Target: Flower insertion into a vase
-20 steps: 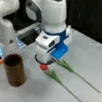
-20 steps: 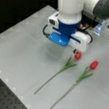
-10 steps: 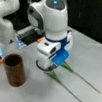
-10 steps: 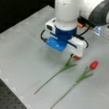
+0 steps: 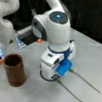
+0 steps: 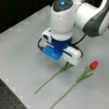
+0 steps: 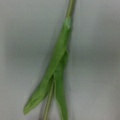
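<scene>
The table [image 5: 95, 55] fills both front views. The gripper [image 6: 68, 62] hangs low at mid-frame over the leafy part of one flower [image 6: 51, 78]; whether its jaws are apart or closed I cannot tell. The vase [image 5: 14, 70] stands upright at lower left in a front view, empty. A red-headed flower [image 6: 84, 75] lies just beside the first. The wrist view shows green leaves [image 7: 56, 72] close up.

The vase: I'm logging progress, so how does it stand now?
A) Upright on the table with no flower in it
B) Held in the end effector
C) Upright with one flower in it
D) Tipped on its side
A: in a front view the vase stands upright with nothing in its open mouth, while both flowers lie on the table, the end effector low over one of them.
</scene>
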